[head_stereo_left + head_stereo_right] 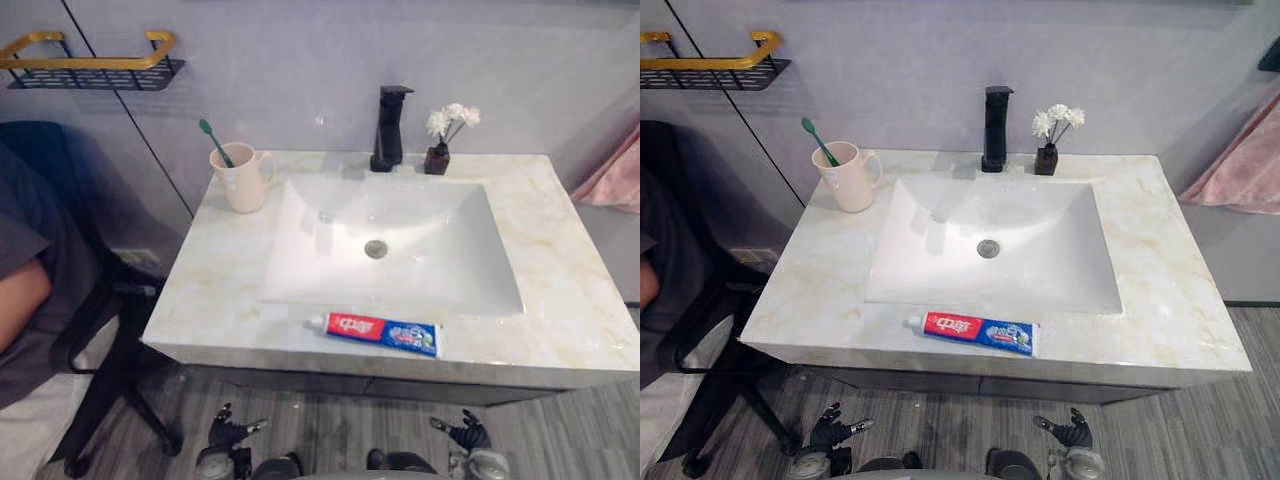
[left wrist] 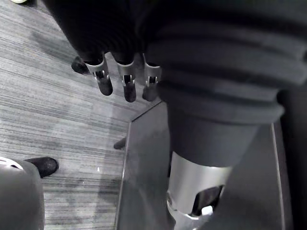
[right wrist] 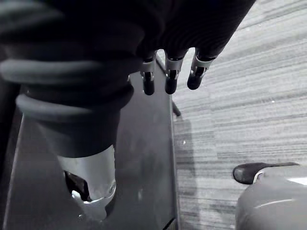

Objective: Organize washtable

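A red, white and blue toothpaste tube (image 1: 376, 332) lies flat on the marble washtable (image 1: 560, 290), on its front edge just before the white sink (image 1: 390, 245). At the back left stands a cream mug (image 1: 240, 178) holding a green toothbrush (image 1: 214, 138). My left hand (image 1: 228, 432) hangs low below the table's front at the left, fingers relaxed and holding nothing. My right hand (image 1: 465, 432) hangs likewise at the right, open and apart from everything. In the wrist views, the fingers (image 2: 127, 81) of the left hand and the fingers (image 3: 169, 76) of the right hand point at the floor.
A black faucet (image 1: 390, 128) and a small dark vase of white flowers (image 1: 442, 138) stand behind the sink. A yellow-railed wall shelf (image 1: 90, 62) hangs at the upper left. A person sits on a black chair (image 1: 110, 350) to the left. A pink towel (image 1: 610, 175) hangs at the right.
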Motion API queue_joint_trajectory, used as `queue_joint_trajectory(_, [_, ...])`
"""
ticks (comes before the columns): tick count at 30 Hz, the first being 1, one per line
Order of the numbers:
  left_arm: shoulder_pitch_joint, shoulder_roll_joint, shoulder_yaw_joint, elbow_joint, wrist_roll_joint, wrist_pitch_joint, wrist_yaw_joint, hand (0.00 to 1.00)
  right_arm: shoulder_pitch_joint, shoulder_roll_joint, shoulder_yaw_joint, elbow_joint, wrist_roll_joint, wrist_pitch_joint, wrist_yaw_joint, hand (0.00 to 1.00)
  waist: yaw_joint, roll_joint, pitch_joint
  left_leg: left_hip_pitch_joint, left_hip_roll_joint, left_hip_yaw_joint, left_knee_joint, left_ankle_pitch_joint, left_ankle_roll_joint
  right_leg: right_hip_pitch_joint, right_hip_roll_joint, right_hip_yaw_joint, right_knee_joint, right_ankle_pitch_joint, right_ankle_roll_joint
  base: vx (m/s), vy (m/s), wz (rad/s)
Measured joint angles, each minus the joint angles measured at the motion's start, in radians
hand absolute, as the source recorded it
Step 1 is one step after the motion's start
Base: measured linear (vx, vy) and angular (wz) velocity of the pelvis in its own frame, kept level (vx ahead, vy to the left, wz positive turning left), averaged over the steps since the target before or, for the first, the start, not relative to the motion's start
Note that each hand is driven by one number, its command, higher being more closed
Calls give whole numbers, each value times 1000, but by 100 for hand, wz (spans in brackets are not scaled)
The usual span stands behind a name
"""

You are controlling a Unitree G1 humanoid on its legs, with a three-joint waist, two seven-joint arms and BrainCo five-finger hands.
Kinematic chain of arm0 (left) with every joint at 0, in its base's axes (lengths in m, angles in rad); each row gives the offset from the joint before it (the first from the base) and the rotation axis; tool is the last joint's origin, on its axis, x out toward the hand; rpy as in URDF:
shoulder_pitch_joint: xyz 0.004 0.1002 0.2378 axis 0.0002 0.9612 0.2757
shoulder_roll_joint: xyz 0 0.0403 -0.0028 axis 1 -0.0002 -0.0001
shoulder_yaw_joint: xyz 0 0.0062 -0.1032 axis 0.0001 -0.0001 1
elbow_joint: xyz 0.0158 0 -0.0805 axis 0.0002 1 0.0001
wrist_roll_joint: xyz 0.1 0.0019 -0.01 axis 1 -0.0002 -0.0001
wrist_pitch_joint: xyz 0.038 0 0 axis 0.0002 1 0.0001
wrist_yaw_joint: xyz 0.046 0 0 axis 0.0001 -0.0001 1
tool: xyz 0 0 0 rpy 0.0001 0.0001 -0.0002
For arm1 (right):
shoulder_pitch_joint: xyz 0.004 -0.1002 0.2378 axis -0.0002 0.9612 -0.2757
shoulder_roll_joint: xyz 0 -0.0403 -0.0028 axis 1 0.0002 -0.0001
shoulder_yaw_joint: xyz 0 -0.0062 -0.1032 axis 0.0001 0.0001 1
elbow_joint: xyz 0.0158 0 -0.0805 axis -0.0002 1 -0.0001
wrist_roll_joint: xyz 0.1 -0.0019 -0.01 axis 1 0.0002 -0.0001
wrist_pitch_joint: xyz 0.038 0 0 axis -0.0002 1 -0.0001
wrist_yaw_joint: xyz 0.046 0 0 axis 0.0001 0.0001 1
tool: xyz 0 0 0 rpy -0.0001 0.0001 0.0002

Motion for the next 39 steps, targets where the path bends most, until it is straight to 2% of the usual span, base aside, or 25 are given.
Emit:
queue_joint_trajectory(3, [0,15,-1,0,0,1,0,0,-19,0,-26,18,15,1,-2,0,1,1,-3,28,-4,-10,-14,0,1,34,-9,-8,-16,0,0,119,60,9])
queue_joint_trajectory(4, [39,43,-38,40,0,9,0,0,-62,-54,-75,123,26,1,-16,0,-4,7,-26,68,-32,-92,-186,98,42,17,-8,-22,-67,52,8,56,13,10])
queue_joint_trajectory(10, [39,43,-38,40,0,9,0,0,-58,-54,-75,124,28,1,-16,0,-4,6,-26,70,-31,-92,-186,98,42,18,-8,-23,-67,52,8,0,0,1])
queue_joint_trajectory(21, [43,31,-50,119,-54,9,1,0,-6,-44,-129,174,199,-1,-21,0,-6,2,-13,110,-30,-95,-192,99,41,117,-11,-55,-175,100,18,-13,-5,5])
queue_joint_trajectory(25, [42,33,-46,136,-80,8,3,0,2,-43,-131,174,222,-3,-35,0,-1,2,-10,113,-30,-99,-194,101,39,123,-13,-65,-181,102,20,-52,-22,4])
queue_joint_trajectory(27, [42,34,-25,152,-79,9,2,0,-2,-45,-149,174,222,-4,-35,0,-1,4,-11,114,-30,-103,-202,106,38,126,-12,-71,-188,103,20,-36,-27,8])
queue_joint_trajectory(30, [41,64,78,148,-79,10,3,0,-3,-55,-149,173,222,-6,-35,0,-1,1,-9,112,-30,-124,-206,108,36,142,-11,-95,-206,106,18,-2,-32,20])
queue_joint_trajectory(33, [45,140,225,66,-80,11,25,0,-14,-81,-157,155,222,-16,-34,0,2,6,-5,112,-29,-137,-208,108,36,154,-10,-113,-217,107,18,15,-34,14])
queue_joint_trajectory(35, [56,166,286,-32,-89,10,40,0,-14,-89,-181,150,222,-23,-33,0,4,11,-3,110,-30,-147,-210,108,36,158,-11,-123,-223,107,18,10,-26,18])
queue_joint_trajectory(36, [77,179,332,-167,-120,5,61,0,-12,-93,-188,123,222,-24,-33,0,8,18,0,104,-31,-157,-210,108,36,158,-12,-141,-224,107,18,10,-20,18])
queue_joint_trajectory(39, [90,175,384,-399,-180,-23,91,0,7,-93,-188,74,222,-27,-32,0,29,32,7,102,-33,-171,-211,108,36,168,-14,-160,-224,106,18,20,-17,17])
